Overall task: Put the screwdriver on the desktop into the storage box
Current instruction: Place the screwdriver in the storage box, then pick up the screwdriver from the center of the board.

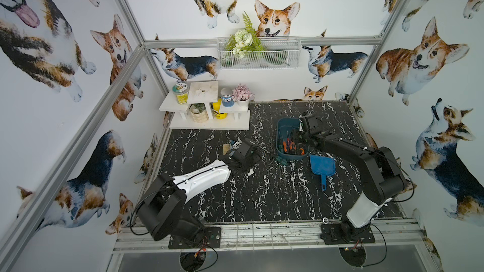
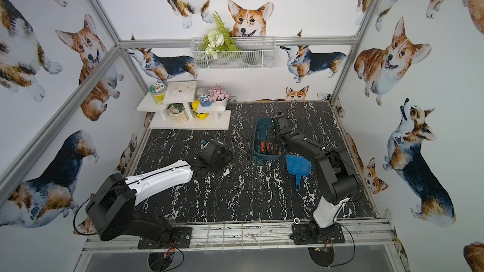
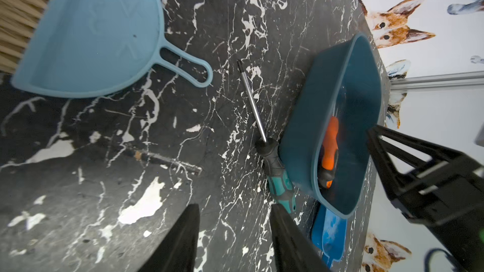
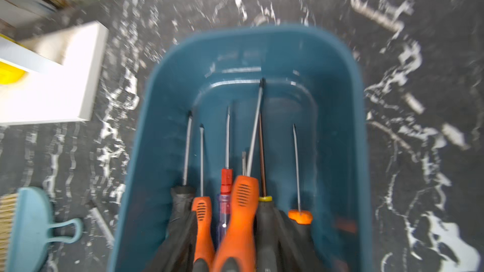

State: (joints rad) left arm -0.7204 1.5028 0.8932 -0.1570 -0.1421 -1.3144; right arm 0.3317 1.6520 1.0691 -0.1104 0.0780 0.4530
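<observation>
- One screwdriver [image 3: 272, 163], with a teal-and-black handle, lies flat on the desktop [image 1: 262, 192], outside the storage box [image 3: 303, 137]. Its handle is just beside the box's outer wall, perhaps touching it, and its shaft slants away.
- Several other screwdrivers [image 4: 243, 205] lie inside the box. Their handles are bunched at one end and their shafts run side by side toward the far wall. The job looks nearly done, with only this one to go.
- Left gripper [image 3: 235, 242] hangs low over the desktop, its two fingers spread with nothing between them. One fingertip is just beside the handle's end, probably lining up to straddle the thick part, which offers the most to pinch.
- Right gripper [image 4: 237, 214] hovers over the handle end of the box. Its fingers stand apart, and through the blur none of the handles between them looks pinched.
- Likely snag: the handle hugs the wall, so one finger has little room.
</observation>
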